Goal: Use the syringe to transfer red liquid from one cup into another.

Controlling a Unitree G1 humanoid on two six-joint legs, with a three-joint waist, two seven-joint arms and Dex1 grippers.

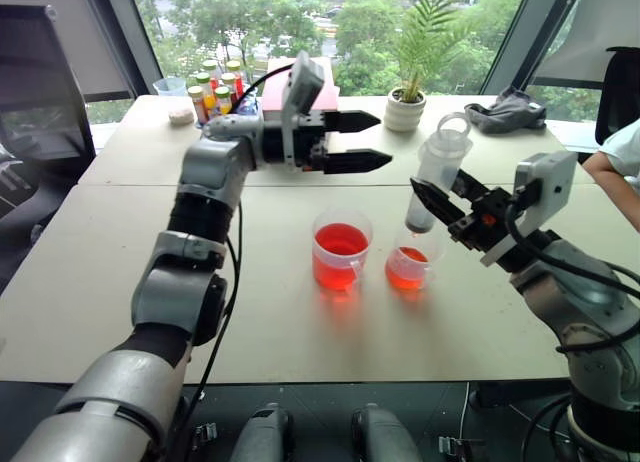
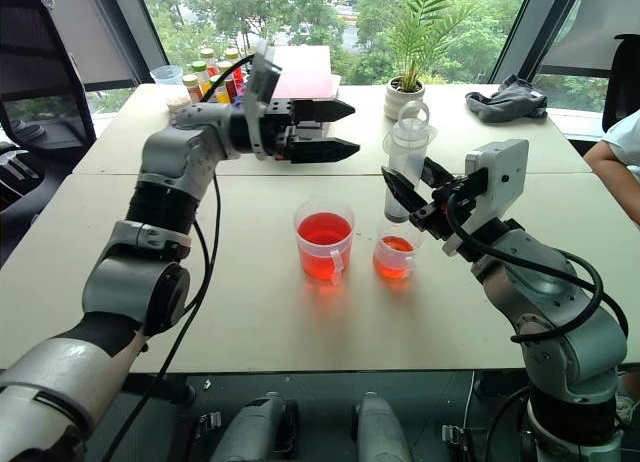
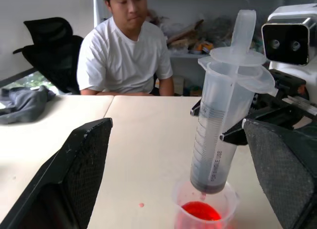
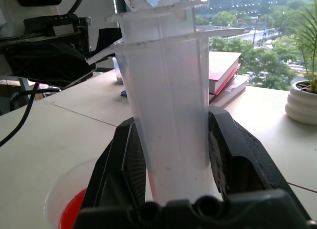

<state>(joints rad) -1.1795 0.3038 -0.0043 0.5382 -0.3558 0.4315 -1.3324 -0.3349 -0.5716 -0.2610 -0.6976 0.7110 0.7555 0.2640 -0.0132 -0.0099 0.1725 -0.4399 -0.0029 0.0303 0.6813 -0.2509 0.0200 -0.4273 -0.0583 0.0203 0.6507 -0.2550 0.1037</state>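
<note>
Syringe [image 1: 433,177] is standing upright over the handled cup [image 1: 409,267], nozzle aimed inside for discharge; the right gripper [image 1: 432,204] is clamping its barrel. Beside this cup, the left gripper [image 1: 362,141] is hanging wide open, empty.

The left end effector [image 1: 370,142] sits at upper centre of the head view, arm raised, black fingers spread wide and pointing right. The right end effector [image 1: 432,206], at centre right, is clamped, pointing left and slightly upward.

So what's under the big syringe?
Right below the syringe sits the small handled cup holding red liquid. The syringe's nozzle tip can be seen above it.
</note>
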